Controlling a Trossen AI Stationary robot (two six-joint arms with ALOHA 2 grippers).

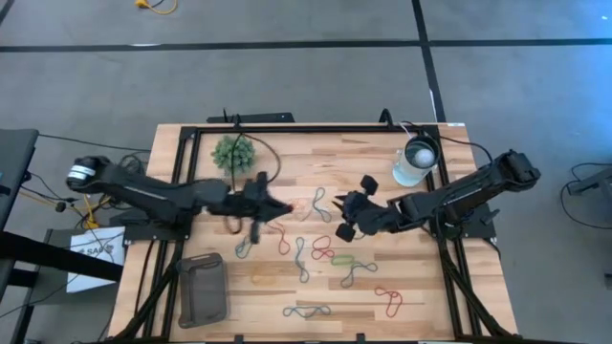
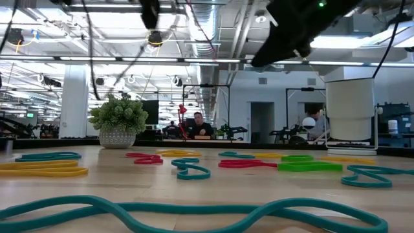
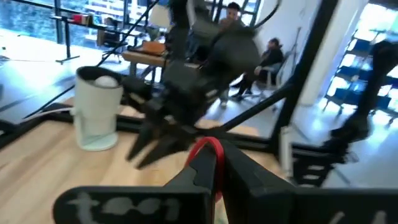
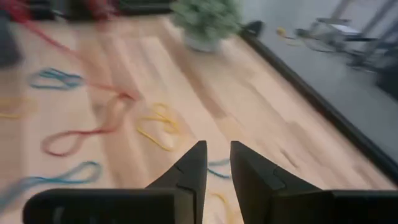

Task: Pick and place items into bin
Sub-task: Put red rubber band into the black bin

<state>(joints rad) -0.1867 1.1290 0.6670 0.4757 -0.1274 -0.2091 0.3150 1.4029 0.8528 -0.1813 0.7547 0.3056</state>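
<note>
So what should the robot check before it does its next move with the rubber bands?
1. Left gripper has a band: ok. A red rubber band sits pinched between its fingers in the left wrist view.
2. Bin ready: ok. The dark tray sits near the table's front left corner; no bands show in it.
3. Path to the bin: ok. In the high view, only wood and loose bands lie between the left gripper and the tray.
4. Right gripper free: ok. Its fingers are a little apart with nothing between them.
5. Arms apart: cannot tell. Both grippers are close together mid-table.
6. Plant ball and white lamp out of the way: ok, both at the back.
</note>
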